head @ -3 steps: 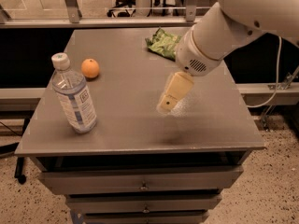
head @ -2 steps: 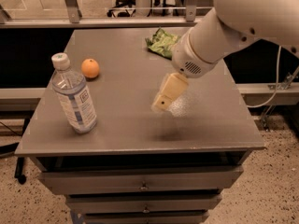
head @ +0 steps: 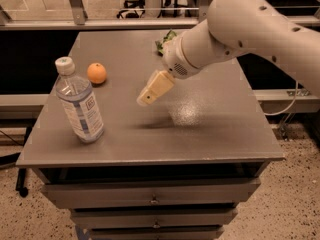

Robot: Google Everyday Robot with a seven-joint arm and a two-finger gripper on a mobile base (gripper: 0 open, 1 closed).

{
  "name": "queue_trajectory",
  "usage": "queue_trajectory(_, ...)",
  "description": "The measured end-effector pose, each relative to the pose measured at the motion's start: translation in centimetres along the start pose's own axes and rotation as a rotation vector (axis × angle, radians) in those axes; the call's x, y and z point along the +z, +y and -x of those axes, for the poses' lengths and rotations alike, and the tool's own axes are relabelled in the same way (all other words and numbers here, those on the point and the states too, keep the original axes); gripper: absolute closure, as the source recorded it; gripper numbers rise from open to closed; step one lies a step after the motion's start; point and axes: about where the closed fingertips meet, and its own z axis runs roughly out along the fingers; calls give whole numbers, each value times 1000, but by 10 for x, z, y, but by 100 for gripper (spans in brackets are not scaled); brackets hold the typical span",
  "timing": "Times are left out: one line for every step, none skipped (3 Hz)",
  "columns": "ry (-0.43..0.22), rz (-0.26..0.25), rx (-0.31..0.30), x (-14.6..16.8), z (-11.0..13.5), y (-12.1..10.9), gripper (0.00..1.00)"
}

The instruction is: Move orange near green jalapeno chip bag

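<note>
gripper (head: 146, 99): over mid-table, has swung left toward the orange; can't tell its grip state.
orange (head: 96, 73): untouched, far left, near the water bottle (head: 78, 104).
green jalapeno chip bag (head: 165, 38): far edge, mostly hidden behind the arm.
meaning: approach underway, pickup not yet begun.

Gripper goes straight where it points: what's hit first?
The gripper, above mid-table, points down-left: likely bare tabletop beside the water bottle. Depth is unclear, so the bottle itself is possible. The orange is off that line.

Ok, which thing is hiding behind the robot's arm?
The green bag, at the back; only a corner shows. The orange and bottle sit in full view, left of the hand above the table.
</note>
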Motion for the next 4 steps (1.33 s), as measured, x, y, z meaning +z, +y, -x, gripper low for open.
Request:
queue_trajectory(-126,-9,44,35,16,-17,0)
queue_trajectory(-230,-6,95,67,27,-26,0)
queue_trajectory(-343,5,153,104,43,-34,0)
queue_trajectory(-431,20,184,132,61,-38,0)
